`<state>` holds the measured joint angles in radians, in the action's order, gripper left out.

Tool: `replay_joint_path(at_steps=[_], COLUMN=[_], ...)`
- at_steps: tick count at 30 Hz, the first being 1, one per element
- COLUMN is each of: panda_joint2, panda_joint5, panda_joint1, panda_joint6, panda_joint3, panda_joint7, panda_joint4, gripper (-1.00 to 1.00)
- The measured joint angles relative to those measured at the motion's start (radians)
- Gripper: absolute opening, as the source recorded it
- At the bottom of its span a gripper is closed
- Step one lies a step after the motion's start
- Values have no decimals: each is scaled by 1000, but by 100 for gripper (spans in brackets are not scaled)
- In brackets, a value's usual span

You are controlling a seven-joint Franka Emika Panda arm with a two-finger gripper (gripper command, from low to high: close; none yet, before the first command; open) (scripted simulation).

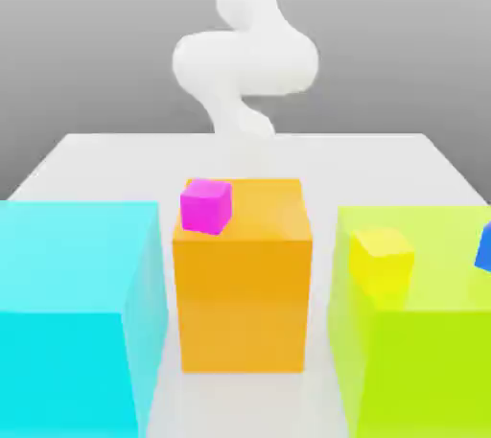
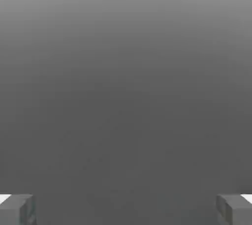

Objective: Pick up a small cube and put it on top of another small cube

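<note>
Hand (image 2: 126,209) spread wide, holding nothing.

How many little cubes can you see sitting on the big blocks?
3. A pink cube sits on the orange block, a yellow cube on the green block, and a blue cube is cut off at the exterior view's right edge. More may be hidden.

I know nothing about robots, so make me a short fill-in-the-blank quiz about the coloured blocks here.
The small magenta cube sits on the big ____ block.
The small yellow cube rests on the big ____ block.
The big block at the exterior view's left is ____.
The gripper has its fingers ____.

Missing words: orange; green; cyan; open
</note>
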<state>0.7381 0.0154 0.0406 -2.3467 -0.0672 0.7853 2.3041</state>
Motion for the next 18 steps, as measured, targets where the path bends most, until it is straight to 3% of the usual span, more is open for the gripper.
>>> replay_joint_path(at_steps=[11,18], panda_joint2=[-359,-600], panda_joint5=[50,46], panda_joint1=[216,303], panda_joint6=[-286,-458], panda_joint3=[-402,-619], panda_joint7=[80,330], panda_joint4=[132,331], gripper=[0,0])
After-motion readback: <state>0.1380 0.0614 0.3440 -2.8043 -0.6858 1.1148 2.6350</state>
